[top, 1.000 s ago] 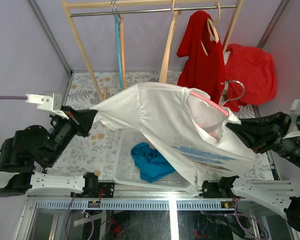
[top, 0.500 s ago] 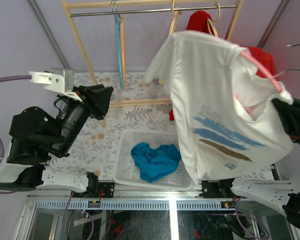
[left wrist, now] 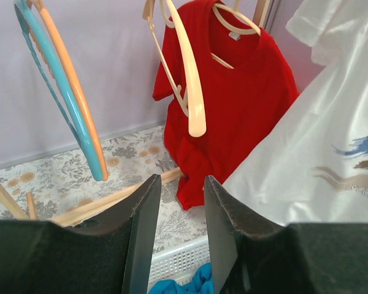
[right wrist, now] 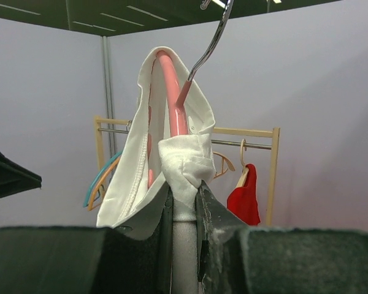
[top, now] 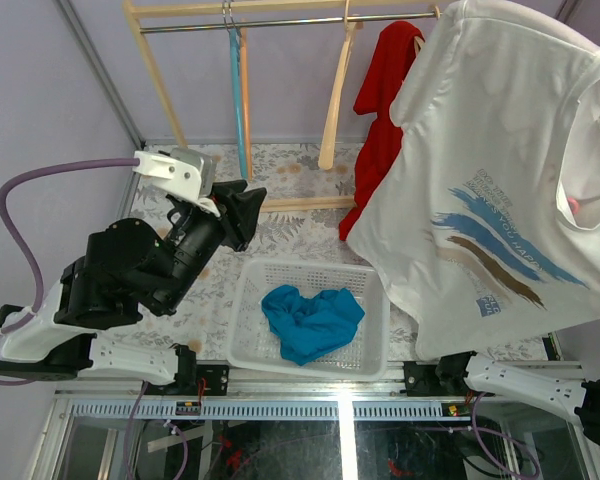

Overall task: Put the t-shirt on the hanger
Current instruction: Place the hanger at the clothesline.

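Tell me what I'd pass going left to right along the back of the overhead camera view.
In order: light blue hanger → beige wooden hanger → red t-shirt → white t-shirt, held up at the right edge.

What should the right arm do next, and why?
Probably carry the hanger toward the rail to hook it. The right pincer is clamped on it with shirt cloth bunched in, the shirt hangs high on it, and the left pincer is open and clear of it.
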